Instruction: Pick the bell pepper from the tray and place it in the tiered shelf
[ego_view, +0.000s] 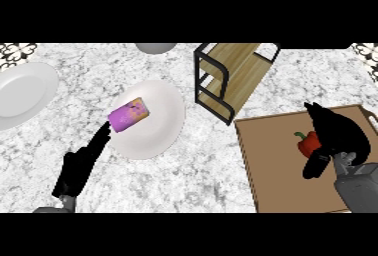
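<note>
Two plates (151, 120) (26, 92), one bell pepper (307, 144), one tray (277, 165), one tiered shelf (229, 75).

**White-and-grey marble counter fills the view**

The marble counter (221, 165) runs edge to edge, veined in grey. Using the white plate (159, 135) near its middle as landmark: a second, empty plate (26, 92) lies to its left, a grey round object (155, 47) sits beyond it at the far edge, and dark patterned patches (16, 50) mark the far corners.
</note>
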